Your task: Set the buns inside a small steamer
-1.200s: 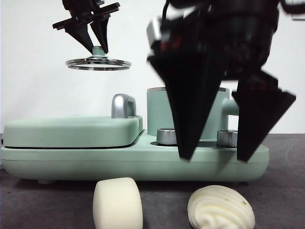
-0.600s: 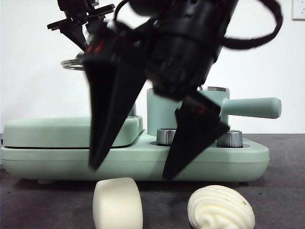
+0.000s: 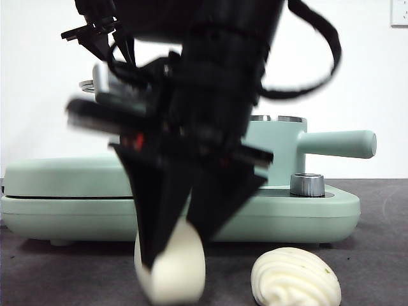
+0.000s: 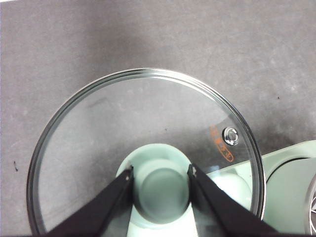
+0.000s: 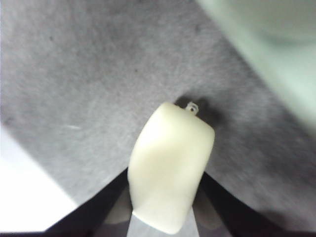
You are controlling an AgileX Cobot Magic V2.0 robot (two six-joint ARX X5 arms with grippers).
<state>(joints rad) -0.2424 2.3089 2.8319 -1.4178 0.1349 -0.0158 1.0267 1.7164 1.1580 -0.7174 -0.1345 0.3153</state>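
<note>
**Roll gripped at the tabletop's front edge, lid held aloft**

Tabletop (image 3: 376,255), dark grey, carries a mint-green cooker base (image 3: 306,213) spanning most of its width, flat griddle lid (image 3: 57,175) on one side. The small steamer (image 3: 280,150) stands on the base, partly hidden by the right arm. The right gripper (image 3: 182,245) has its fingers closed around the smooth roll (image 3: 175,271), tilted near the front edge. The ridged bun (image 3: 294,278) lies just beside it, untouched. High behind, the left gripper (image 4: 161,173) pinches the green knob (image 4: 160,190) of the glass lid (image 4: 148,123).
</note>
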